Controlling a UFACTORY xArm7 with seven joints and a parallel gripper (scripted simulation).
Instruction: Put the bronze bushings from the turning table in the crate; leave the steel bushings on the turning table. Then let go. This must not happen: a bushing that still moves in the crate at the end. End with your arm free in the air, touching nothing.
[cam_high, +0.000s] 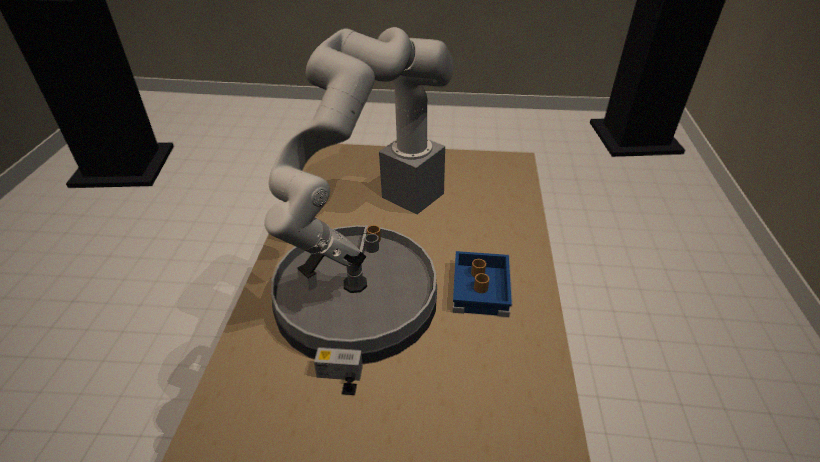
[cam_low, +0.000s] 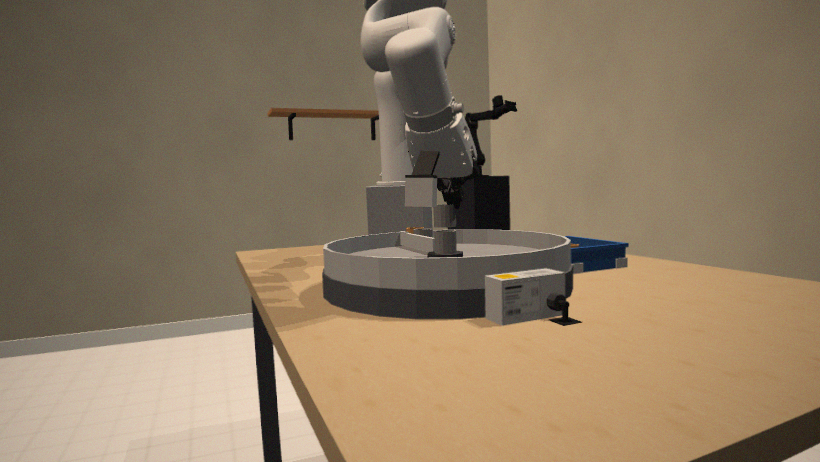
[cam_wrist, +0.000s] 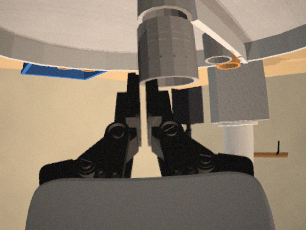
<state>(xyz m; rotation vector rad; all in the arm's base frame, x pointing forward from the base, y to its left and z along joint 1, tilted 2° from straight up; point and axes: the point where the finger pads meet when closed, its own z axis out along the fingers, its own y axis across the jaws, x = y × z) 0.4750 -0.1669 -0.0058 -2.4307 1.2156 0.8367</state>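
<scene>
Evidently the pincer (cam_high: 354, 259) (cam_low: 453, 200) (cam_wrist: 142, 88) is nearly pressed together, pinching the wall of one held steel bushing (cam_high: 355, 270) (cam_low: 442, 216) (cam_wrist: 167, 52), a grey, open-ended tube hanging below the pincer's tips with its bore upright. It should handle as a stiff, fairly heavy little piece, hardly fragile but smooth enough to swivel or slip, since only one side of its rim is gripped; that wall is a sensible hold, taken squarely and kept level. Directly under the pincer stands a grey cylinder (cam_high: 355, 281) (cam_low: 444, 242) (cam_wrist: 161, 6) on a dark foot; whether it is a further bushing or a fixed post, I cannot tell. Beyond the pincer, towards the arm's base, one standing steel bushing (cam_high: 371, 244) (cam_wrist: 215, 47) and one waiting bronze bushing (cam_high: 373, 230) (cam_low: 410, 229) (cam_wrist: 228, 65) sit close together beside a low divider (cam_high: 363, 238) (cam_low: 417, 241) (cam_wrist: 218, 25), within the turning table (cam_high: 355, 337) (cam_low: 401, 272) (cam_wrist: 30, 50). Well apart to one side of the pincer, the blue crate (cam_high: 482, 307) (cam_low: 599, 255) (cam_wrist: 85, 76) holds two bronze bushings. So, counted: three bronze, two certain steel, one crate; probably one bronze remains to be moved
</scene>
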